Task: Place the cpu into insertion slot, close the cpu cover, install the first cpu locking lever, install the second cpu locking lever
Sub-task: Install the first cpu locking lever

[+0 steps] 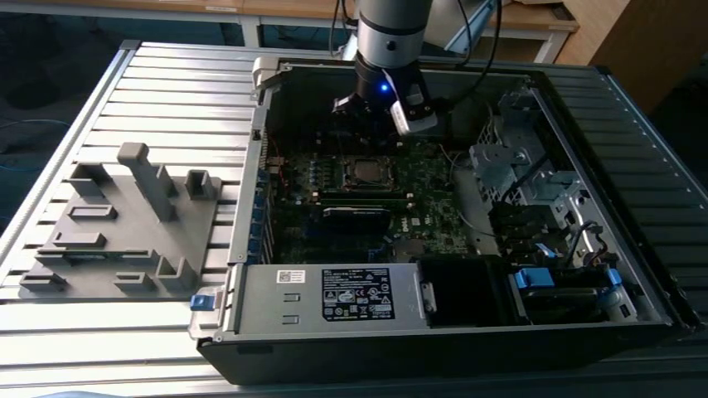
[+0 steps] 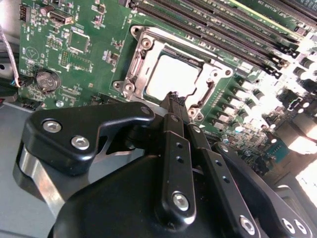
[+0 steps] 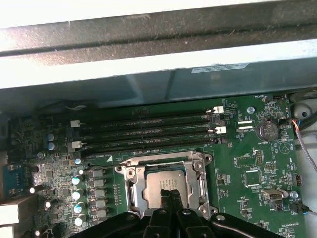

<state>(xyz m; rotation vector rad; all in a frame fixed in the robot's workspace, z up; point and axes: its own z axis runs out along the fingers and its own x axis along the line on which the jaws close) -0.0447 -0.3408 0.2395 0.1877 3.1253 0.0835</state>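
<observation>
While the gripper [image 2: 173,100] hangs close over one edge of the slot [image 1: 346,172], its jaws are pressed together with nothing between them. The cpu [image 2: 173,77] lies flat in the slot, its pale face showing through the cut-out of the cover [image 2: 140,55], which lies down around it. In the exterior view the slot sits mid-board inside the case [image 1: 257,191], with a grey jig [image 1: 111,240] well apart on the exterior view's left.

Whether either lever is hooked I cannot tell. I judge the work stands at the levers. Closed tips serve as a pusher, so the push belongs on the lever's bend, slow and straight down, then sideways under its catch. It should keep clear of the memory slots [image 3: 148,130] beside the slot.
</observation>
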